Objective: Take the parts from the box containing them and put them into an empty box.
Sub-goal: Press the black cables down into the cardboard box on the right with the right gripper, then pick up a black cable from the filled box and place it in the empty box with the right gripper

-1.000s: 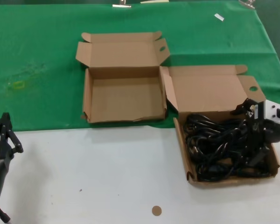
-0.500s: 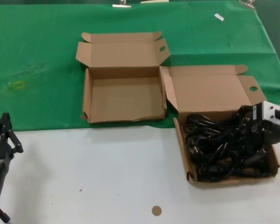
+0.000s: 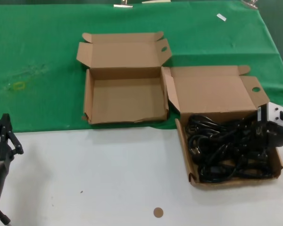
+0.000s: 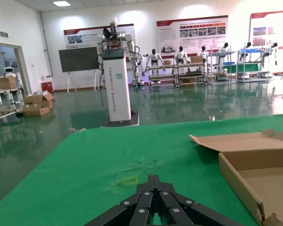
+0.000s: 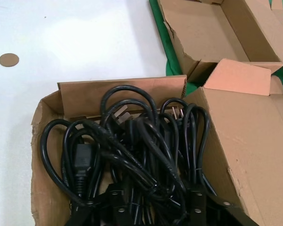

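On white tabletop (image 3: 108, 174), right gripper (image 3: 260, 141), closure indeterminable, reached into tangled coiled black power cords (image 3: 226, 150); next: grasp and lift.

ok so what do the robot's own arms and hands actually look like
The left hand is matte black, with jointed linkage fingers pinned by small silver screws, on a dark grey cylindrical forearm. The right hand is also black with the same screwed links, behind it a silver-white metal wrist bracket. No loose cables show.

Matt corrugated cardboard box (image 3: 274, 160), glossy cords (image 3: 221, 150)
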Available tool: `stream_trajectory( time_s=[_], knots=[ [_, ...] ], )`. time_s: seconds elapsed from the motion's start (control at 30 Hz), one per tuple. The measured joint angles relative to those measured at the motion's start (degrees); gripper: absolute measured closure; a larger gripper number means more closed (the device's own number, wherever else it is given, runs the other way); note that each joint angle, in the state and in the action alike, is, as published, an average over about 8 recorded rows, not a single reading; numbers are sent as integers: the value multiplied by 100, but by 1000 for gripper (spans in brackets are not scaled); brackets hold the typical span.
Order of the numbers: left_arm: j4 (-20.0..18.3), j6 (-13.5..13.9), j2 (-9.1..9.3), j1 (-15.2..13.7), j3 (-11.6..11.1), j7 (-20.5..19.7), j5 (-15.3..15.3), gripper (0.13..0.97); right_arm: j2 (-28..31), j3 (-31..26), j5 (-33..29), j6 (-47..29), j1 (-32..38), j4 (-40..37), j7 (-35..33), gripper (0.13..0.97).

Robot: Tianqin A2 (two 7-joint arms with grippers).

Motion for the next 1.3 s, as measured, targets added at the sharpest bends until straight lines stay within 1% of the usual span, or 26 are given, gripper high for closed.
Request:
stream_trajectory(
  time_s=[0.07,0.1,0.37,0.5,0.77,0.9,1.1,1.3],
  knots=[
    [0,0,0,0,0,0,0,953,2,39,-22,-26,-26,23,14,649],
    [0,0,0,0,0,0,0,953,4,58,-32,-39,-38,35,21,649],
    [0,0,0,0,0,0,0,953,56,192,-97,-155,-134,160,89,812],
    [0,0,0,0,0,0,0,953,114,256,-125,-225,-161,279,171,812],
    [0,0,0,0,0,-3,0,953,238,415,-144,-366,-121,581,425,863],
    [0,0,0,0,0,-4,1,953,222,487,-157,-394,-7,628,509,865],
    [0,0,0,0,0,-3,2,953,17,498,-268,-386,283,559,590,870],
    [0,0,0,0,0,-2,2,953,-412,361,-487,-350,692,315,616,871]
  ],
)
